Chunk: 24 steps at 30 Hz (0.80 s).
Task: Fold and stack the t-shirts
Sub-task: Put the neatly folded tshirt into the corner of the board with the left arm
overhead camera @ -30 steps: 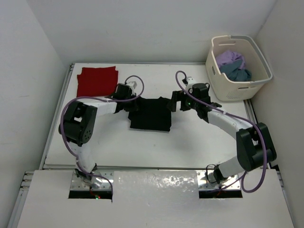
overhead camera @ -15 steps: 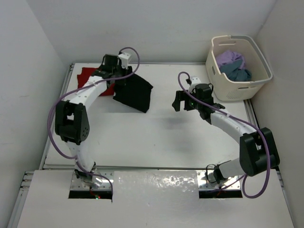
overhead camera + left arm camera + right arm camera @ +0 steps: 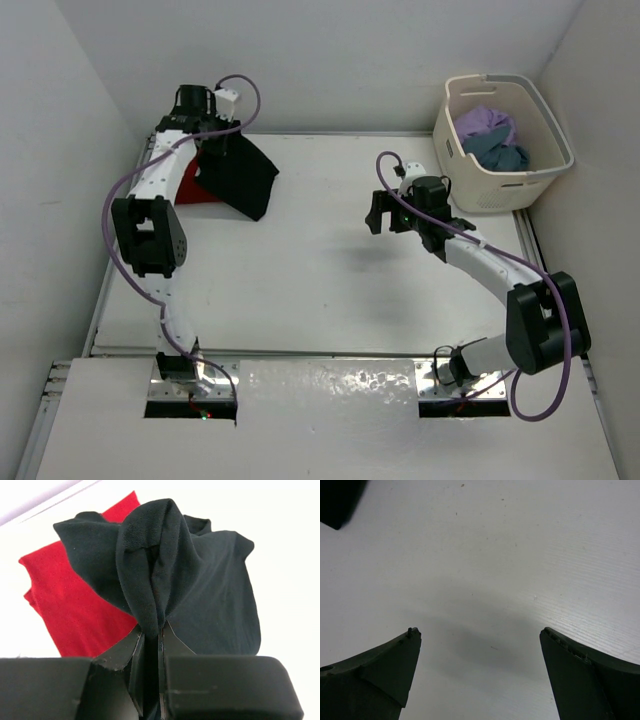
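Laying the black shirt (image 3: 240,182) squarely on the red shirt (image 3: 187,186) looks like the step in hand. The left gripper (image 3: 159,630), jaws clamped on a bunched fold of the black cloth, holds it hanging over the red one at the table's (image 3: 320,300) far left corner. It should lower until the free edge touches, draw the cloth flat along the red shirt, match the edges, then let go. The right gripper (image 3: 378,212) hovers mid-table, jaws wide apart and empty. The lavender shirt (image 3: 486,122) and teal shirt (image 3: 503,153) lie in the basket (image 3: 500,192).
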Available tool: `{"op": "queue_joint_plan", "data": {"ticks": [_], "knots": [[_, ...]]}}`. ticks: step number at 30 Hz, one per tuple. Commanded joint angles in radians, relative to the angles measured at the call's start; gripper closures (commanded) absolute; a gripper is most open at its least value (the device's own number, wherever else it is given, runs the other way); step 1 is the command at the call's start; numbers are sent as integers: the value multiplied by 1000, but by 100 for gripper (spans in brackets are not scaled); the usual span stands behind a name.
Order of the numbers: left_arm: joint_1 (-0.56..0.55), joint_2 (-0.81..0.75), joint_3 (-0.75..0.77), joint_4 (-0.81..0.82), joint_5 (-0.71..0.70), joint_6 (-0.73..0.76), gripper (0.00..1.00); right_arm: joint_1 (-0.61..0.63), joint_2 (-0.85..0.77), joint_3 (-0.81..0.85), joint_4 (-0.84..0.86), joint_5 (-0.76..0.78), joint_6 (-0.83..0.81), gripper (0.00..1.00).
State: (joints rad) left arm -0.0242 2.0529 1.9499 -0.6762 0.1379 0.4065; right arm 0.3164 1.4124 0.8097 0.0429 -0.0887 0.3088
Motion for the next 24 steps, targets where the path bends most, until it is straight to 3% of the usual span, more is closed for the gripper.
{"op": "queue_joint_plan", "data": {"ticks": [1,24], "knots": [[23,41,124,-45,45,51,100,-4,-23,2,20,14,-16,1],[141,69,227,105,267,-112,100,-5,11,11,34,0,-5,1]]}}
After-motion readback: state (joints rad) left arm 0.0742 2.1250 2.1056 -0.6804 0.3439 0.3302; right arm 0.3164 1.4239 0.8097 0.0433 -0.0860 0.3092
